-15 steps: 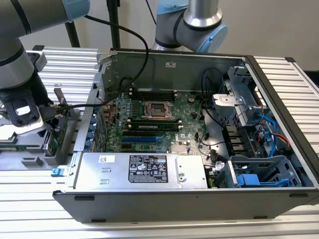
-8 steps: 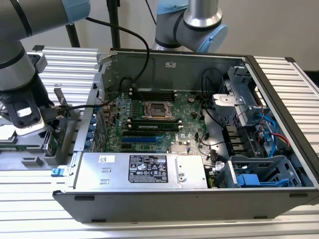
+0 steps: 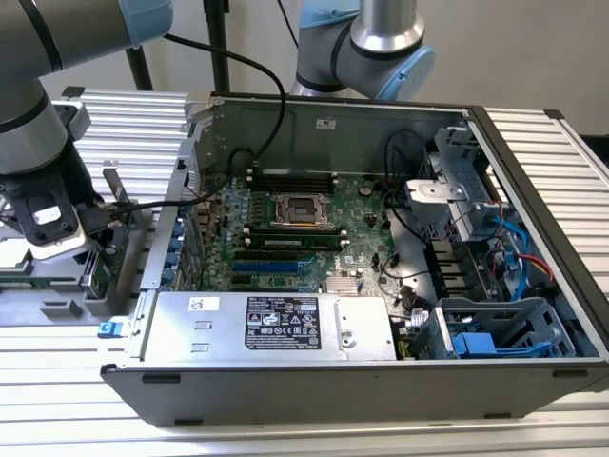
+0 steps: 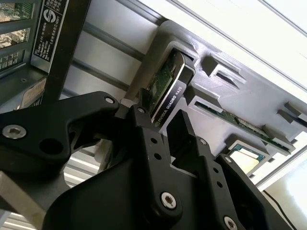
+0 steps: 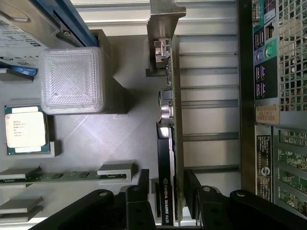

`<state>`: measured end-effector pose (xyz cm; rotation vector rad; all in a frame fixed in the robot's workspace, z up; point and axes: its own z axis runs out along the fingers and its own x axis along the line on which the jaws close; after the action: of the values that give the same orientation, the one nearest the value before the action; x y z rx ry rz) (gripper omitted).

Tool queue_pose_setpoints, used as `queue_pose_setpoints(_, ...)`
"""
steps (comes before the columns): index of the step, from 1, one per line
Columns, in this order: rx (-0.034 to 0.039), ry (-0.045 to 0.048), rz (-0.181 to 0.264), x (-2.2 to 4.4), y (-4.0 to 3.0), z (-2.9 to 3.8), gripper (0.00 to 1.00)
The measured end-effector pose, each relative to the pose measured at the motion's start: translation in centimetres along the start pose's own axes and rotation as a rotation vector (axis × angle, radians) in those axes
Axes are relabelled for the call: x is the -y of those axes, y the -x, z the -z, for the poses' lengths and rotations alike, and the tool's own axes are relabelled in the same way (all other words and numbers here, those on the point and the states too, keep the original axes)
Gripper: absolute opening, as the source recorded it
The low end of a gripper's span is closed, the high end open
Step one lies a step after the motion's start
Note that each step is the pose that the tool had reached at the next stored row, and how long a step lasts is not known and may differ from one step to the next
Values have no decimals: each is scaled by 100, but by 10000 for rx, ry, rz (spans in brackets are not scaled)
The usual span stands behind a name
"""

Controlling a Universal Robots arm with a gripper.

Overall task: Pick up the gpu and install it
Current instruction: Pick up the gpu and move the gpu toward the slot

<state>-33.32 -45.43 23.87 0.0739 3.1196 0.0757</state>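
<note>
The gpu point(image 5: 165, 158) stands on edge in a slot of the grey fixture point(image 5: 96, 139), its black shroud on one face, green board on the other and silver bracket point(image 5: 163, 28) at the far end. In the second wrist view the gpu point(image 4: 168, 88) sits in the same slot. My gripper point(image 5: 166, 184) is open, with one black finger on each side of the card's near end and narrow gaps showing. The gripper point(image 4: 160, 108) straddles the card in this view too. In the exterior view the gpu's bracket point(image 3: 114, 205) rises beside the case at that view's left, under my arm.
The open computer case point(image 3: 533, 190) holds the green motherboard point(image 3: 304, 228) and a silver power supply point(image 3: 271, 324). On the fixture lie a CPU point(image 5: 26, 127), a memory stick point(image 5: 57, 176) and a translucent white block point(image 5: 72, 79). A second arm point(image 3: 366, 38) stands behind the case.
</note>
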Motion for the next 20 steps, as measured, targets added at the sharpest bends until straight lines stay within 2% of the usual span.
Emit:
queue_pose_setpoints(4, 0, 0, 3, 0, 0, 0, 100)
queue_pose_setpoints(5, -1, 0, 3, 0, 0, 0, 0)
queue_pose_setpoints(20, -1, 0, 12, 0, 0, 0, 0)
